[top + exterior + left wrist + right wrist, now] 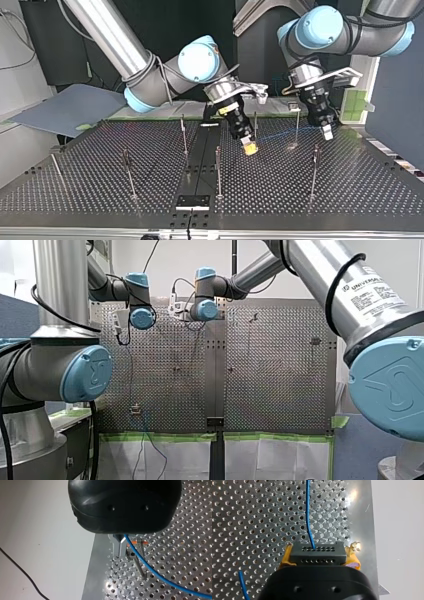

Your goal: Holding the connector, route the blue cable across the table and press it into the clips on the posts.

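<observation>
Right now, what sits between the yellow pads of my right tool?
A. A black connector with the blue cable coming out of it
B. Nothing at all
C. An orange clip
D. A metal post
A: the right wrist view shows the black connector clamped between the yellow pads of my right tool, and the blue cable runs out of it over the perforated table.
</observation>
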`<state>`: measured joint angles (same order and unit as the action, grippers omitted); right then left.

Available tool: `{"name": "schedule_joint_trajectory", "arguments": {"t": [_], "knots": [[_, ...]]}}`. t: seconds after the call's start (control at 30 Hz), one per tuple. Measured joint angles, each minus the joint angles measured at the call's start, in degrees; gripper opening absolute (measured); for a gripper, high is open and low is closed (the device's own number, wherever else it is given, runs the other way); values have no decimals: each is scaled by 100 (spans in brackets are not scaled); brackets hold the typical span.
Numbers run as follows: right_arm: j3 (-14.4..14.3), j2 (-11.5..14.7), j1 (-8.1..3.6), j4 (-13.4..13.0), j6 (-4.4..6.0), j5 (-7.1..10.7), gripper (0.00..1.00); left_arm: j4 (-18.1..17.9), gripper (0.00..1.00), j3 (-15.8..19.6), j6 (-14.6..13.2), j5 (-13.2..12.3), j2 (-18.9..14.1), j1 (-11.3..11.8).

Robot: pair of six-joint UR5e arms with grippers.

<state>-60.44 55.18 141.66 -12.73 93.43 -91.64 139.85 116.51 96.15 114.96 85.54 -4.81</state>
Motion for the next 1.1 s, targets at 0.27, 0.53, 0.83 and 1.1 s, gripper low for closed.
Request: {"name": "schedule_joint_trajectory", "arguments": {"t": [0.27, 0.53, 0.83, 1.1], "knots": [[379, -197, -26, 47, 1, 19, 0, -75, 0, -154, 10, -190, 295, 161], [563, -357, -26, 68, 2, 43, 0, -99, 0, -222, 25, -300, 331, 325], [671, -498, -7, 68, 2, 77, 0, -93, 0, -365, 33, -531, 528, 496], [777, -533, -41, 76, 2, 98, 0, -169, 0, -479, 159, -714, 640, 789]]}}
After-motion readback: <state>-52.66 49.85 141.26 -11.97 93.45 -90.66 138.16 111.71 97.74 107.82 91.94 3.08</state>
